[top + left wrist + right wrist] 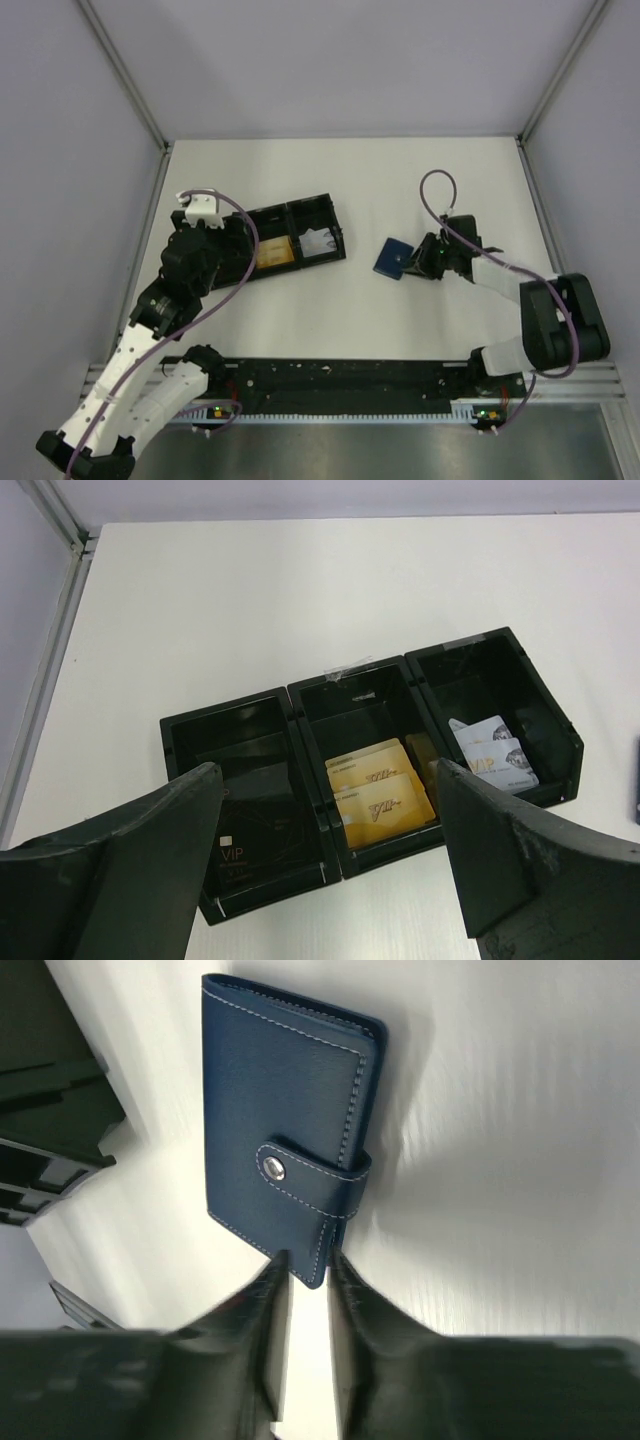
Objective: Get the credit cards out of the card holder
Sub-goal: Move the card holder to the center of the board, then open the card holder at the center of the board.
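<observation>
The surface is a plain matte white, and from where I stand only two loose things lie on it. Left of the middle sits a long black three-compartment tray, flat on the surface and turned at a slight angle to the edges, its open tops facing up. Well apart from it, right of the middle, lies the card holder: a small dark-blue folding wallet with pale stitching, closed, its tab snapped down over the edge, its broad face flat against the white. A black rail runs along the near edge.
</observation>
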Robot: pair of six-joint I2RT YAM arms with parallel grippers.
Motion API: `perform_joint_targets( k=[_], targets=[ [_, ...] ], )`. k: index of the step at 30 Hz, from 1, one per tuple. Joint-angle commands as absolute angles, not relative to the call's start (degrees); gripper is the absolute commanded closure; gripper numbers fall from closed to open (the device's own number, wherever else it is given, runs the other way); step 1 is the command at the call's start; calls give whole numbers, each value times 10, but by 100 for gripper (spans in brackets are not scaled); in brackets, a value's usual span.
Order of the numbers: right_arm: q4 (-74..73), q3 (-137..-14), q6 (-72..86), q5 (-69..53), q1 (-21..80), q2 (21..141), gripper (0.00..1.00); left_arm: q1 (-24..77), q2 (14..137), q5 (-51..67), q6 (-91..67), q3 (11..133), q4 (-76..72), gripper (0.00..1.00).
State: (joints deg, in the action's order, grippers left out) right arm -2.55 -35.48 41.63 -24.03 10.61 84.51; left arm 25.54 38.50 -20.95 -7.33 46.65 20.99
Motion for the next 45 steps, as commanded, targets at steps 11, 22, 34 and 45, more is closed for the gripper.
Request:
perform_joint_targets(
  k=[11, 22, 34, 45],
  targets=[
    [-92, -385, 345, -136, 105, 796, 48, 255, 382, -207, -69, 470, 188, 9],
    [-4, -384, 324, -201, 104, 862, 48, 256, 388, -180, -69, 470, 187, 10],
    [27, -362, 294, -225, 105, 882, 87, 256, 388, -45, -92, 487, 179, 10],
    [92, -309, 287, -323, 128, 845, 100, 275, 440, 180, -254, 416, 102, 11]
  ],
)
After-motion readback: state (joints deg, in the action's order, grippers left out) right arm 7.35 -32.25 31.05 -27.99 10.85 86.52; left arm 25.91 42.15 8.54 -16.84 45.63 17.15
